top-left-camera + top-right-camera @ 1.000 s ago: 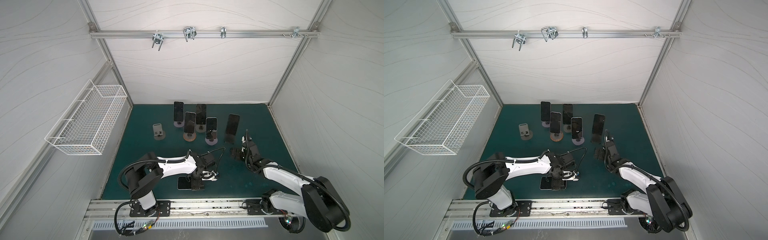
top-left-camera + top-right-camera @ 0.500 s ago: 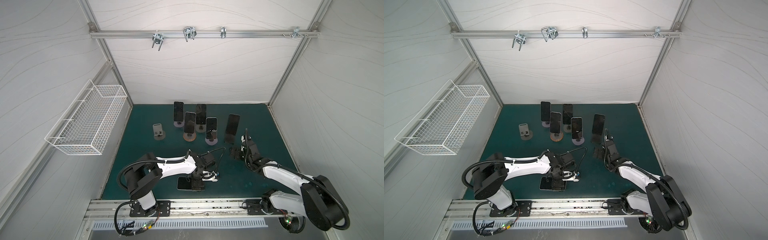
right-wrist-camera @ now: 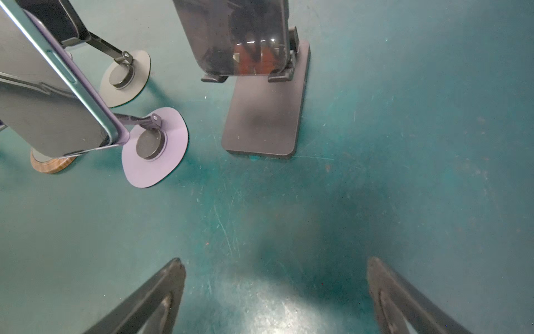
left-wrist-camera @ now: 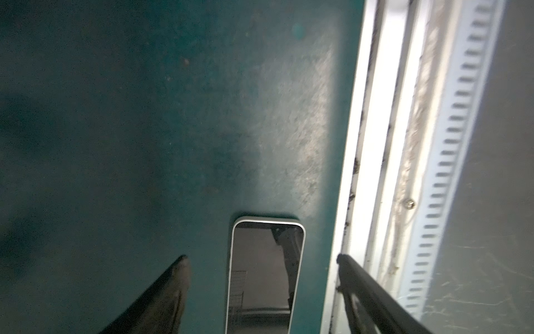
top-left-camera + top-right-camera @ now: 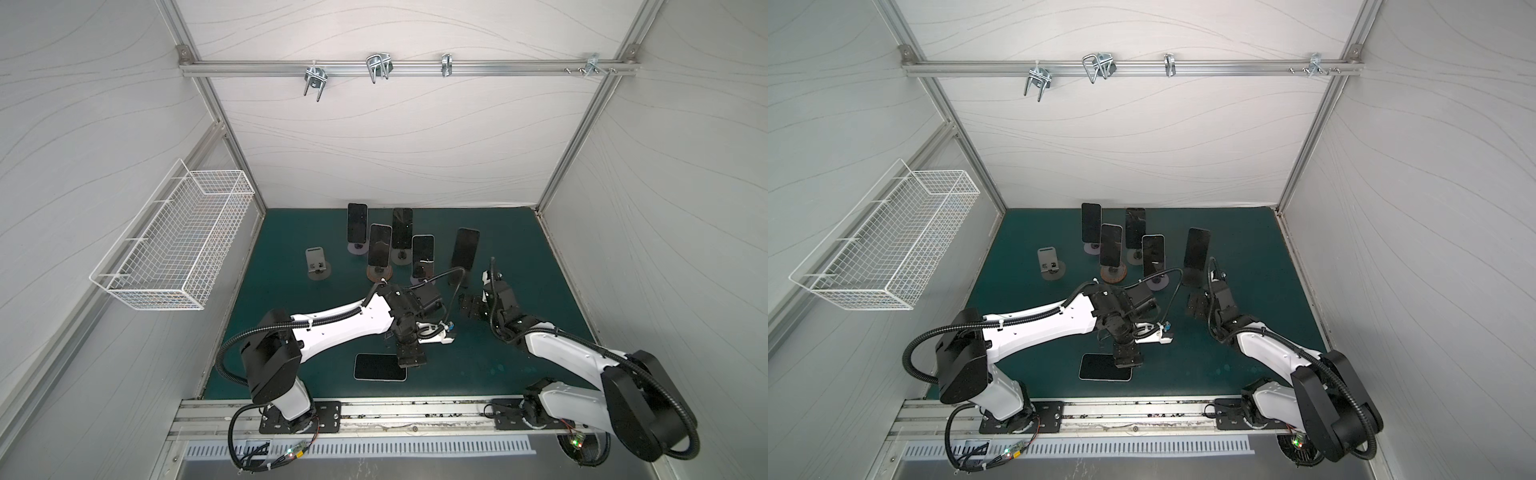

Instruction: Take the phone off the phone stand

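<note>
One phone [image 5: 380,367] lies flat, screen up, on the green worktop [image 5: 519,257] at the lower centre in both top views, just short of the front rail [image 4: 375,144]. The grey stand [image 5: 318,266] at centre left is bare. The left fingers [image 4: 167,295] are parted to either side of that phone's end, and green shows between each finger and the phone's edge, so nothing is gripped. This looks like the end of the set-down step, with the phone off its stand and let go.

Five more phones are propped on stands at the upper centre. The right fingers [image 3: 159,295] are spread wide and hold nothing. They point at the dark phone [image 3: 237,37], which leans on the black slab stand [image 3: 265,121] in the upper middle of the right wrist view.

Next, the left arm probably needs a straight lift clear, without dragging the phone. If the right arm takes the dark phone, it must clamp the long edges and raise the phone over the stand's front lips. The purple-based stand [image 3: 156,147] sits close beside it.
</note>
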